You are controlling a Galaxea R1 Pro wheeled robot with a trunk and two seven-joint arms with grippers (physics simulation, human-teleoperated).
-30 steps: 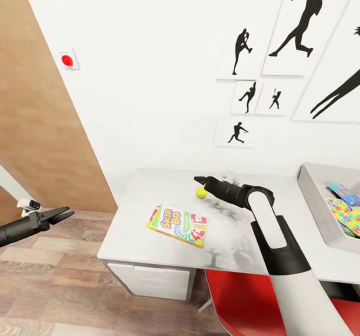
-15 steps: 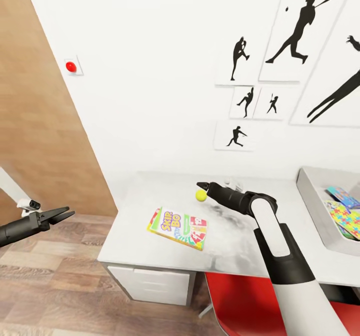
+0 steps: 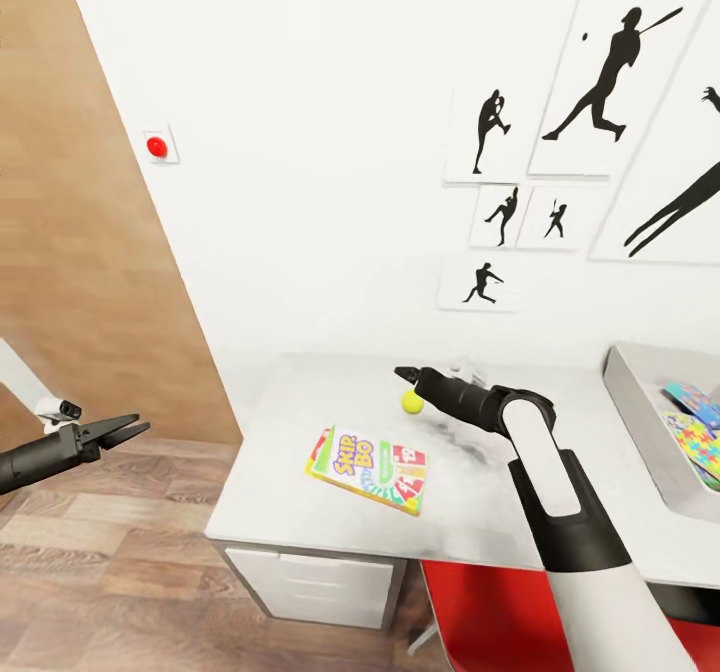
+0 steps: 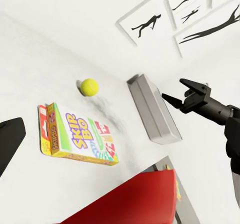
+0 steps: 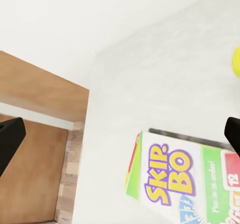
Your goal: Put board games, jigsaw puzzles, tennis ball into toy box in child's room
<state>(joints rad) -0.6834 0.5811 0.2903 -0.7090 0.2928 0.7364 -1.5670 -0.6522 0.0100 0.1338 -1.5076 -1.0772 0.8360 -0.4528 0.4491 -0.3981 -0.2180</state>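
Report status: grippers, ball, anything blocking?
Right gripper open, empty, above tennis ball on table. Left gripper open, idle off the table. SKIP-BO box lies apart from ball. Toy box at right; path clear.

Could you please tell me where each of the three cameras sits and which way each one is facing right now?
Head view: on the head, looking down at the table and wall; both arms show, right pincer by the tennis ball, left pincer over the floor.
Left wrist view: by the left pincer, facing across the table toward the toy box; the right arm shows.
Right wrist view: by the right pincer, looking down; dark fingertips at the edges.
All three share the SKIP-BO box and the ball.
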